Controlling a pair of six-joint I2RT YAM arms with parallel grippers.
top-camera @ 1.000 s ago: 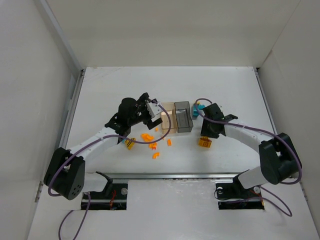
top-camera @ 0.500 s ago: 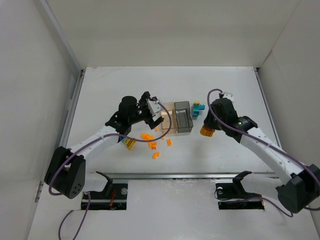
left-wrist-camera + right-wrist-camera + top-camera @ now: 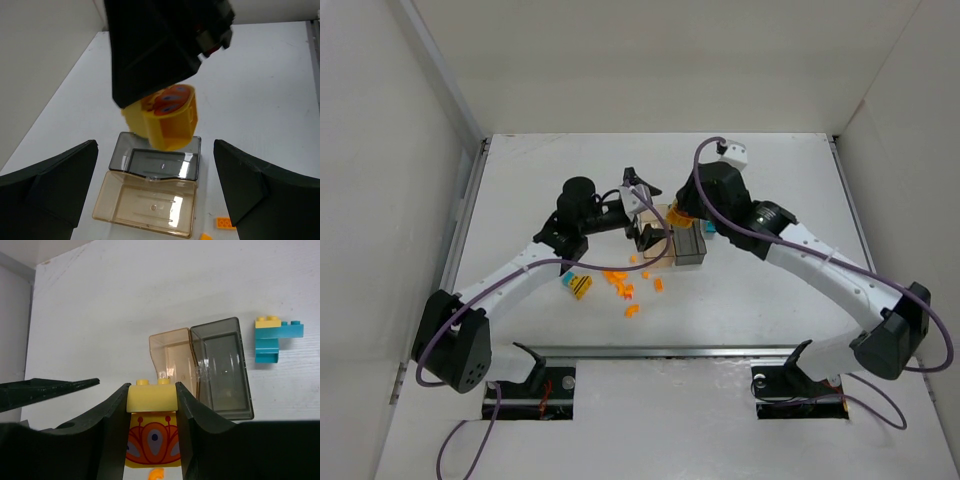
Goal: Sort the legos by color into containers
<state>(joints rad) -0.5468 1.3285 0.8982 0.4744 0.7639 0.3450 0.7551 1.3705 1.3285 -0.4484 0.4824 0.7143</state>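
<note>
White bench (image 3: 770,170): amber bin (image 3: 145,210) and grey bin (image 3: 160,165) touching, just ahead of the left fingers (image 3: 55,180); orange bricks (image 3: 620,285) scattered in front of them.

My two arms, the left arm (image 3: 505,283) and the right arm (image 3: 820,268), have white links, black joints, and a thin purple cable (image 3: 696,180) looping along each.

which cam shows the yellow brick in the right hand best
Right wrist: the yellow brick sits close up in the right hand, studs and pattern clear. Left wrist shows it partly covered; top view, a speck.
</note>
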